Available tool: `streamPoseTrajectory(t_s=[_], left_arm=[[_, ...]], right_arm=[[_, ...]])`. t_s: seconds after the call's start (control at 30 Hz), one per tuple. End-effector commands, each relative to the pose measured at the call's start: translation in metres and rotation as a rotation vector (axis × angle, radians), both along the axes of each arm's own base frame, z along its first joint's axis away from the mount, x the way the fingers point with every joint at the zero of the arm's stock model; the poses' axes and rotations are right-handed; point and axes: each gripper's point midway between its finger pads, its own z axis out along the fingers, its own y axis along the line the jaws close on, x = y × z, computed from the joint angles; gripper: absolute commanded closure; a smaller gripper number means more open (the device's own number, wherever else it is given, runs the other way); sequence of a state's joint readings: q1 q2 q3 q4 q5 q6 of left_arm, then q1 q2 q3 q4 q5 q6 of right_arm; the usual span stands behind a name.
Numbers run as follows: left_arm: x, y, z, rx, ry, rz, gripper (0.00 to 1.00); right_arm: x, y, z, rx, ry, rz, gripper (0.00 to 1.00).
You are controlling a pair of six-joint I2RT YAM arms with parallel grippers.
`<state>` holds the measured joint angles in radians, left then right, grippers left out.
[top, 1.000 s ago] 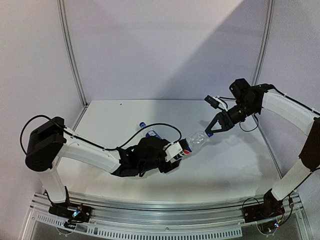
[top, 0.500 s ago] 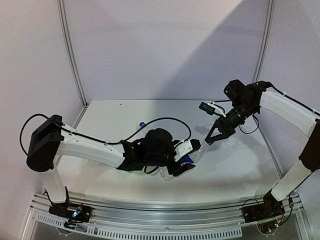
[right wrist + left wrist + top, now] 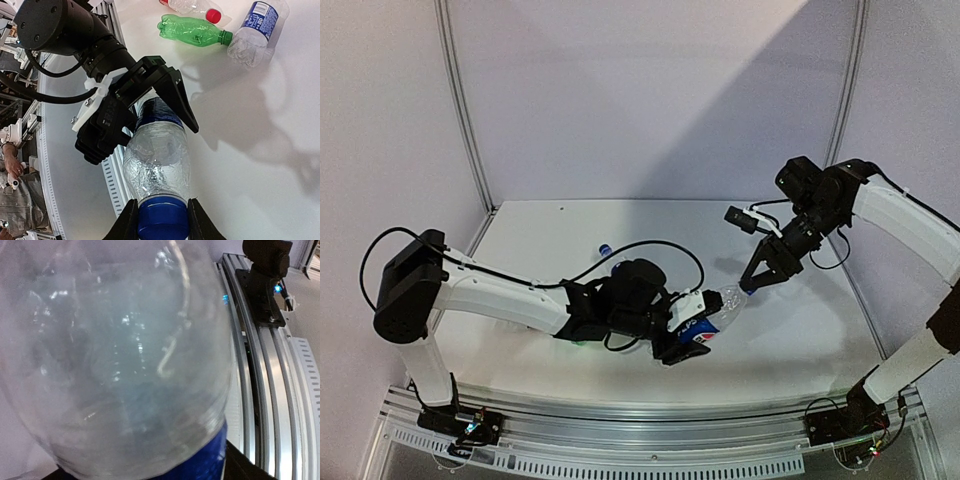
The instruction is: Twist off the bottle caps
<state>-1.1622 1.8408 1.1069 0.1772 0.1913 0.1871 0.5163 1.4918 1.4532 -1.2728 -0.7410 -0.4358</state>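
We brace the Pepsi bottle [image 3: 157, 160] sideways off the table [image 3: 790, 340], left gripper [image 3: 692, 325] clamped round its body, so our right gripper [image 3: 751, 287], pinching the blue cap [image 3: 162, 220], can twist against it.

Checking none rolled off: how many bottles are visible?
4. Pepsi bottle held between the left gripper and right gripper; three lying on the table: red-capped bottle, green bottle, blue-labelled bottle.
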Motion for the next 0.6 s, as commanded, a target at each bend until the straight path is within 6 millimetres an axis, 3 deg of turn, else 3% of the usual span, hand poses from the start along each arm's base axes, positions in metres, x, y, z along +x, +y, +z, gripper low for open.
streamPoseTrajectory(t_s=[0.0,0.2,0.23,0.3,0.37,0.47,0.57], left_arm=[[0.002,0.005,-0.013,0.043,0.043,0.006,0.30],[0.008,0.009,-0.014,0.038,0.027,0.019,0.45],[0.009,0.010,-0.013,0.033,0.016,0.027,0.49],[0.015,0.011,-0.011,0.025,-0.009,0.054,0.54],[0.021,0.015,-0.010,0.021,-0.036,0.086,0.55],[0.025,0.018,-0.012,0.030,-0.064,0.108,0.58],[0.026,0.019,-0.013,0.038,-0.082,0.117,0.58]], right_arm=[[-0.005,0.001,0.008,0.011,-0.017,0.027,1.00],[-0.005,-0.001,0.009,0.006,-0.035,0.025,0.98],[-0.003,-0.001,0.008,0.000,-0.036,0.020,0.90],[0.002,-0.002,0.004,-0.017,-0.037,-0.007,0.62],[0.004,-0.002,0.003,-0.022,-0.027,-0.035,0.45],[0.003,0.000,0.007,-0.014,0.010,-0.080,0.35],[0.003,0.001,0.007,-0.015,0.069,-0.136,0.34]])
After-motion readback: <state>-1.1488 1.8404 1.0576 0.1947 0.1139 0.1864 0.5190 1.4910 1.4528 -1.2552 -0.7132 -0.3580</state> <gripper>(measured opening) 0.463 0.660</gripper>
